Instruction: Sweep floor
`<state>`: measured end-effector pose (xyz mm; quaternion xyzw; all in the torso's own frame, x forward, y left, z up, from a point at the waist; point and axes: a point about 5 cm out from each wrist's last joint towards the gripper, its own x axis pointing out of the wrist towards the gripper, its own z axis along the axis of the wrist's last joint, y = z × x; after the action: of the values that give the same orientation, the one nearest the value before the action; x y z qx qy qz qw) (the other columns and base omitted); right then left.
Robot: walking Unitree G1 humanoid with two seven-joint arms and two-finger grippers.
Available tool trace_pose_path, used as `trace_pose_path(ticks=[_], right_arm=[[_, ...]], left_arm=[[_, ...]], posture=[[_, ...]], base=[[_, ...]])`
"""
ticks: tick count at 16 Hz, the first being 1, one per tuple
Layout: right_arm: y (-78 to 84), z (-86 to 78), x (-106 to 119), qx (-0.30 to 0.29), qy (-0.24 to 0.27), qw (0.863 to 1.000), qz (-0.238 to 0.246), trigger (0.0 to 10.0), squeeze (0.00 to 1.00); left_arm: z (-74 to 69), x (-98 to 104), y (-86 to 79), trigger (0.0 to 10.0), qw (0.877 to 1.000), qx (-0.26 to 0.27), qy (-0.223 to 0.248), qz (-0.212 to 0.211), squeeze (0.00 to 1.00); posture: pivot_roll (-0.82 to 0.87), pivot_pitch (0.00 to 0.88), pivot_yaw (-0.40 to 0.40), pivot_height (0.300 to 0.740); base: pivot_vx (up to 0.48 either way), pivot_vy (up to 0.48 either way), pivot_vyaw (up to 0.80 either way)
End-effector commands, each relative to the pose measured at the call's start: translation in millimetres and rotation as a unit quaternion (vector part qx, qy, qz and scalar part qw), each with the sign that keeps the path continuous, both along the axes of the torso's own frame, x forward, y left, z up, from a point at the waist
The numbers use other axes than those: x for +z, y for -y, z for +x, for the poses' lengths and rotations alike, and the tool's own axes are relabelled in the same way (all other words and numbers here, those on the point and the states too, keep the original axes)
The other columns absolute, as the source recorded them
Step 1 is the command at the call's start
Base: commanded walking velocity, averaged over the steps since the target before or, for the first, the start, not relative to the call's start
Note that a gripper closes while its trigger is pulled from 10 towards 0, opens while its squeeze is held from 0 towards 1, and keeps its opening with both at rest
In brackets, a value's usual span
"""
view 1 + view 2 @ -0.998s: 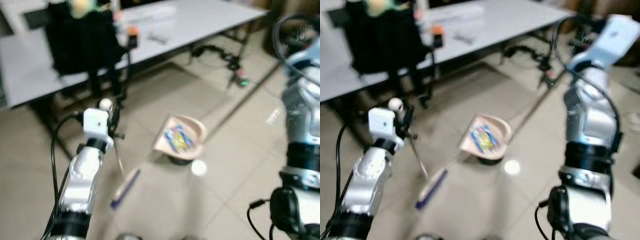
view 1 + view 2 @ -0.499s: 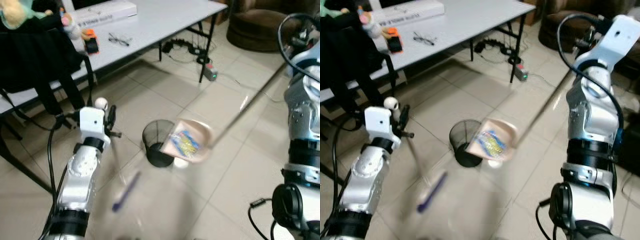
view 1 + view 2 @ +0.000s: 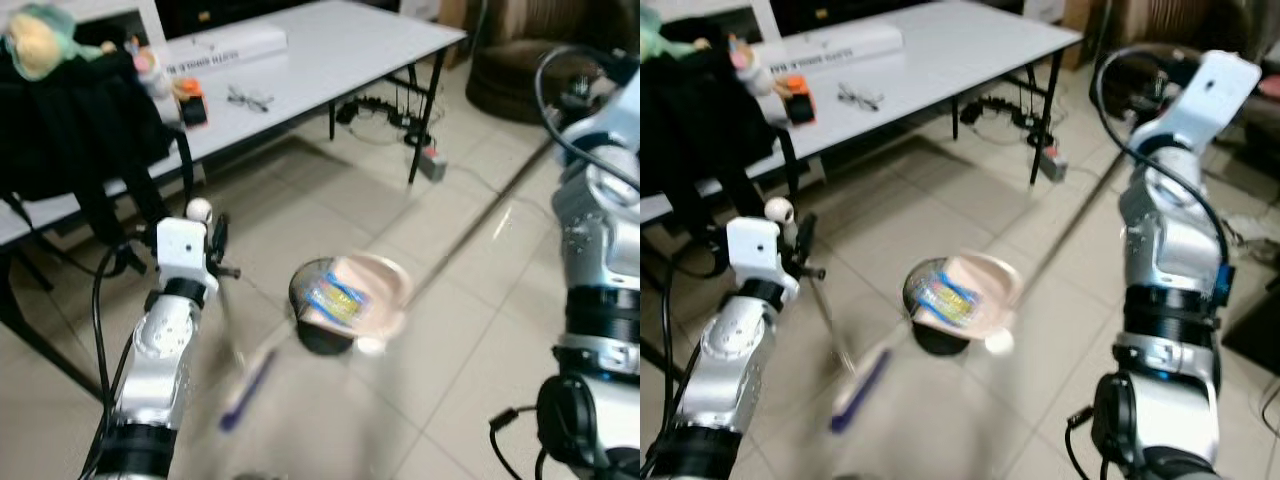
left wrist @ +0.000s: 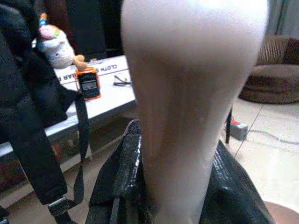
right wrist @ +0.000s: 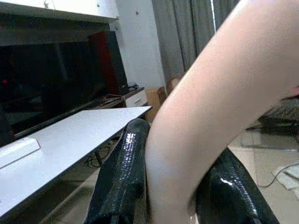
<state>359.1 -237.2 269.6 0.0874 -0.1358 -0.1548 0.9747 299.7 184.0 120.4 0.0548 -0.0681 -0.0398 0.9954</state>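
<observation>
While the right gripper (image 5: 173, 186) clamps the dustpan handle (image 5: 210, 116), pink dustpan (image 3: 352, 292) mid-frame over black bin (image 3: 320, 335), left gripper (image 4: 173, 186) closed on broom handle (image 4: 187, 93), brush (image 3: 858, 388) lower left.

Pale tiled floor (image 3: 470, 330). A white bench (image 3: 940, 45) on black legs stands behind, a black bag (image 3: 75, 125) on it. Cables (image 3: 395, 105) lie beneath. What looks like a brown sofa (image 3: 515, 70) sits beyond.
</observation>
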Motion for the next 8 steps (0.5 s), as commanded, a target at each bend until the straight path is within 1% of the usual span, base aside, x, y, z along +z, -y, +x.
trace_pose_path(ticks=[1,8], right_arm=[[-10.5,-0.2,13.4,0.018,0.032,0.999,0.009,10.0,0.0],[-6.6,-2.4,11.7,0.007,0.036,0.999,0.021,10.0,0.0]], left_arm=[[1.7,9.9,-7.0,10.0,1.0,0.008,0.017,0.016,0.0],[2.5,9.8,-5.5,10.0,1.0,-0.003,0.014,0.02,0.0]], posture=[[-0.02,0.0,-0.004,0.74],[-0.02,0.0,0.006,0.74]], base=[[0.39,0.0,0.0],[0.387,0.0,0.0]])
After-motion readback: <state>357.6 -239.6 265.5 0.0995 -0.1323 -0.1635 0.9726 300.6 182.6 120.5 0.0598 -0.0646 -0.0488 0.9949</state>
